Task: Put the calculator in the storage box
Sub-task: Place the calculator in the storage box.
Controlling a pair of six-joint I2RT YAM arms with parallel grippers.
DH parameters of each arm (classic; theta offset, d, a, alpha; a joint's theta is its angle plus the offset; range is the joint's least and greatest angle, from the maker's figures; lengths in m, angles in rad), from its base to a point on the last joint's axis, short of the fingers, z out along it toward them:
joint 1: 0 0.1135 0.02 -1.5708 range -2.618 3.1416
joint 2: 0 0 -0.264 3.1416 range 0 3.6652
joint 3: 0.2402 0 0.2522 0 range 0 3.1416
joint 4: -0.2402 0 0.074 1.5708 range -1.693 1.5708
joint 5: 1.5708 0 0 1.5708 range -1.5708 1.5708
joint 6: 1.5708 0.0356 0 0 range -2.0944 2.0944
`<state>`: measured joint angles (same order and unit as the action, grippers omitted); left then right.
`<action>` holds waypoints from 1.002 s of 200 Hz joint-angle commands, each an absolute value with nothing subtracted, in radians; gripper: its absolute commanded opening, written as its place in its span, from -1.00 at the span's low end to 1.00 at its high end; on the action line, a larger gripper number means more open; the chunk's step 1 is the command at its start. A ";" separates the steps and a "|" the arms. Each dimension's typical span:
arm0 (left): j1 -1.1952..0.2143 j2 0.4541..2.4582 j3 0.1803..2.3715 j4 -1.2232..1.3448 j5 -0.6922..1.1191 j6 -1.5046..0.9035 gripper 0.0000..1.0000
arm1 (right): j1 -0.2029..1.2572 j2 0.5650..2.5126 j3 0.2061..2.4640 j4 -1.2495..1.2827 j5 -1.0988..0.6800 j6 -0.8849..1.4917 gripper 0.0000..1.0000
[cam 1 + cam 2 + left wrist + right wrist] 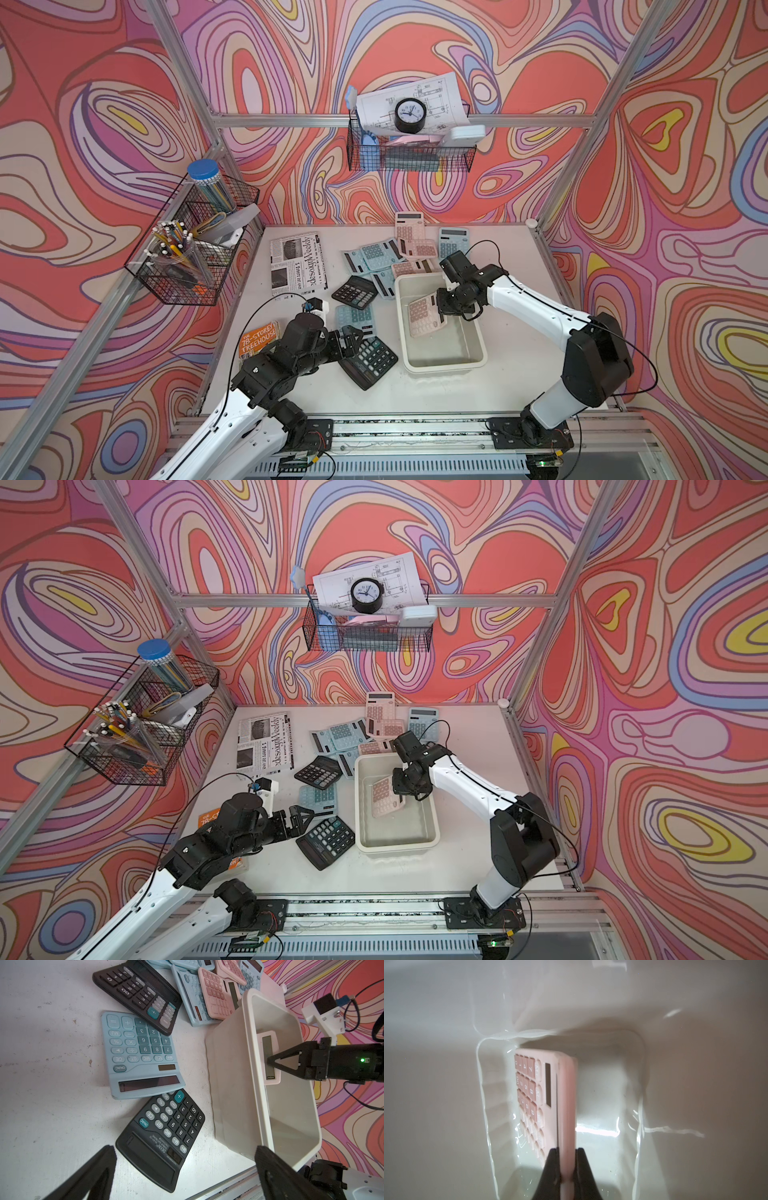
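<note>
The right gripper (440,309) pinches the pink calculator (422,320) by its edge, tilted, seemingly to slip it into the mid-frame storage box (444,368); the left gripper (355,341) gapes wide, empty.

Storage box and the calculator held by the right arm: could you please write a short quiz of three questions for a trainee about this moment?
1. True or false: the right gripper is shut on the pink plastic calculator.
2. Where is that calculator?
A. on the folded newspaper
B. inside the cream-white rectangular plastic storage box
C. in a black wire basket
3. Fill in: the left gripper is ___ and holds nothing.

Key: 1 true; 2 B; 3 open.
</note>
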<state>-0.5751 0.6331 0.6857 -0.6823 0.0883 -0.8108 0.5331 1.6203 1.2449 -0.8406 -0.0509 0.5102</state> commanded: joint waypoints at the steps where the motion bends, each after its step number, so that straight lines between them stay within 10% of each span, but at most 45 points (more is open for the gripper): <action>1: -0.570 0.642 0.675 -0.694 0.077 -0.796 0.96 | 0.540 1.634 1.237 -0.818 0.005 0.513 -0.87; 200: -0.569 0.578 0.575 -0.791 0.072 -0.880 0.97 | 0.540 1.466 1.297 -0.804 -0.034 0.446 -0.31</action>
